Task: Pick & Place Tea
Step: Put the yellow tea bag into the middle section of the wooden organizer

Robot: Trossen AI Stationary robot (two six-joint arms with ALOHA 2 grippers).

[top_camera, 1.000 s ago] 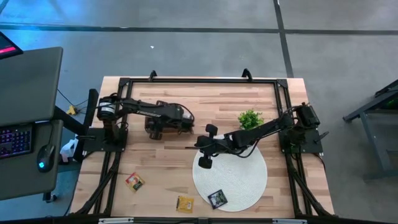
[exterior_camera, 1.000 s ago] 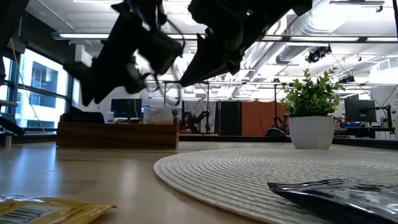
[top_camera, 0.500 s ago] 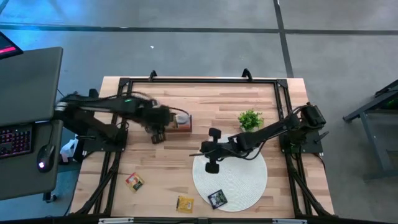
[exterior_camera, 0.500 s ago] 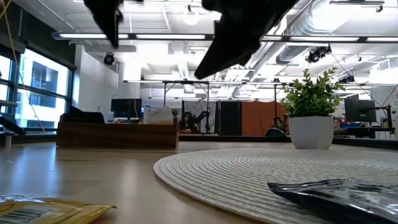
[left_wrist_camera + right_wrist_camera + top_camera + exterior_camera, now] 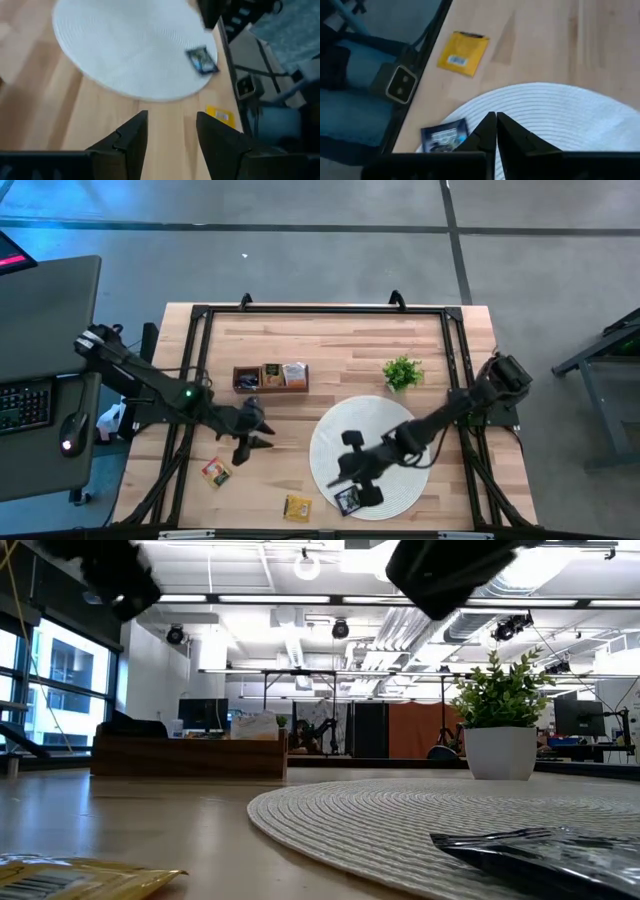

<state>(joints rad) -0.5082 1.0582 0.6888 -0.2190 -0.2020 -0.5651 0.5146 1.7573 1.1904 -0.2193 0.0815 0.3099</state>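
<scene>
A black tea packet (image 5: 348, 500) lies on the near-left part of the round white mat (image 5: 385, 445). A yellow packet (image 5: 297, 507) and a red-green packet (image 5: 216, 472) lie on the bare wood to the mat's left. More packets sit in the wooden divided tray (image 5: 270, 377). My right gripper (image 5: 360, 488) is shut and hovers over the mat just beside the black packet (image 5: 445, 136). My left gripper (image 5: 258, 442) is open and empty, above the wood between the tray and the red-green packet; its wrist view shows the black packet (image 5: 202, 60) and the yellow packet (image 5: 219, 115) ahead.
A small green plant in a white pot (image 5: 402, 370) stands at the mat's far-right edge. The black frame rails (image 5: 190, 420) run along both table sides. Bare wood lies between the tray and the near edge. A desk with a keyboard stands off the table's left.
My left gripper has left its place over the tray and swung toward the table's near edge, leaving the tray uncovered. My right gripper has moved toward the near edge across the mat, from its far-left rim to beside the black packet.
</scene>
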